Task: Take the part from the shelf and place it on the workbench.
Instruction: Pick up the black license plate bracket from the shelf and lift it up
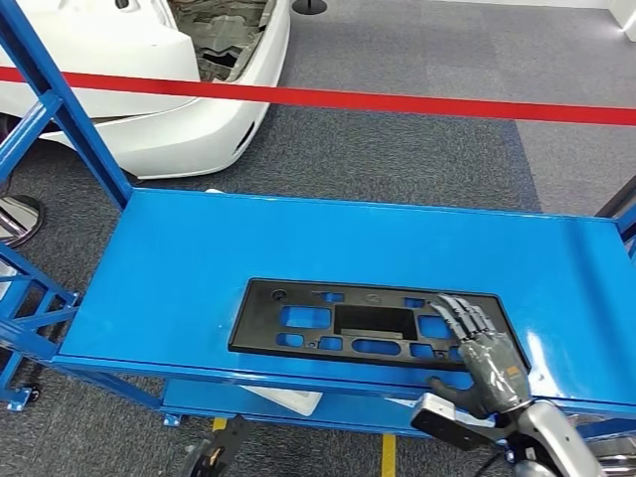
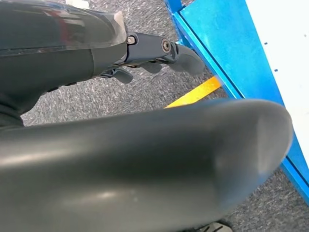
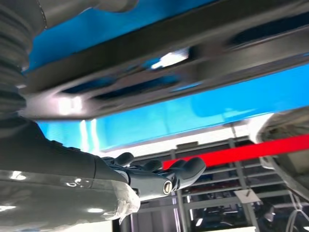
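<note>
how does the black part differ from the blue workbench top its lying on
The black part is matte and pierced with cut-outs; the blue workbench top is glossy and solid. The black part covers just a strip near the front edge; the workbench spreads far wider. Both lie flat. The right hand rests on the part.

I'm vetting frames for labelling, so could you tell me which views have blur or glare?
Head view: sharp, soft glare on the blue workbench beside the black part. Left wrist view: near dark body parts blurred. Right wrist view: the part smeared, bright reflections on it.
</note>
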